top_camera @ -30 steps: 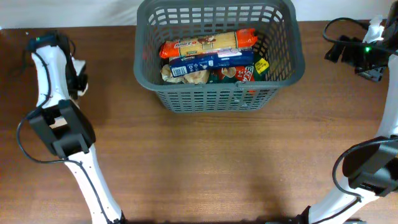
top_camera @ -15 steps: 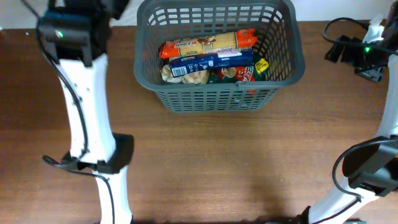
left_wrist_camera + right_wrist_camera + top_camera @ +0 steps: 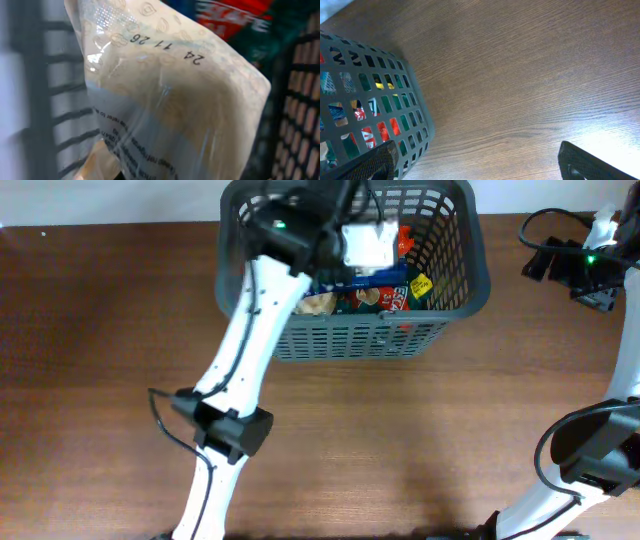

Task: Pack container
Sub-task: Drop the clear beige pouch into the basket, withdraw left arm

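Note:
The dark grey lattice basket [image 3: 350, 340] stands at the back middle of the table and holds several packets, among them a blue one [image 3: 385, 276] and a red-green one [image 3: 385, 299]. My left arm reaches over the basket, and its gripper [image 3: 345, 230] holds a pale cream, partly clear packet [image 3: 367, 245] above the contents. That packet [image 3: 175, 100] fills the left wrist view and hides the fingers, with the basket wall [image 3: 300, 100] beside it. My right gripper [image 3: 477, 167] is open and empty over bare wood, to the right of the basket [image 3: 370, 90].
The table's far edge runs just behind the basket. The right arm's gripper and cables [image 3: 585, 265] sit at the back right. The left arm's links [image 3: 235, 395] cross the wood in front of the basket's left part.
My left arm has swung from the far left of the table across to the basket, carrying the pale packet over its contents. The right arm has not moved.

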